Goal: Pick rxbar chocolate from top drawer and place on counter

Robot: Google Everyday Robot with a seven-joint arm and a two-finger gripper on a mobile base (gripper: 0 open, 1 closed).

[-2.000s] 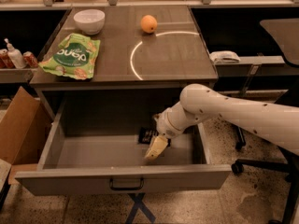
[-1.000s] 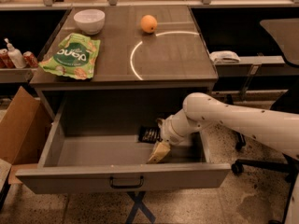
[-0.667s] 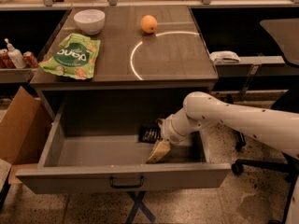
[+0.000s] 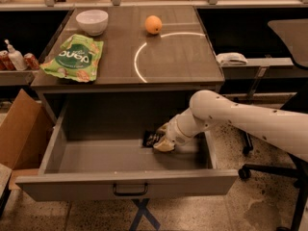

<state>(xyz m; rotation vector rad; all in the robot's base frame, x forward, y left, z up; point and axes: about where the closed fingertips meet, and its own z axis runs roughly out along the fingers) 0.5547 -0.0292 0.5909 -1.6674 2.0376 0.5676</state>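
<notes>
Gripper point(image 4: 163, 145) moved closer to rxbar chocolate point(image 4: 150, 138), rt side of top drawer point(image 4: 96, 158).

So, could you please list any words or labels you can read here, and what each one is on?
The green bag on the counter: large white lettering, too blurred to read.
The rxbar chocolate beside the gripper in the top drawer: nothing legible.
No other text shows.

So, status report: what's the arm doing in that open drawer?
Gripper down inside the open grey metal drawer, at the small black wrapper bar. Bar not yet on the brown-grey counter. Nothing seen blocking.
</notes>
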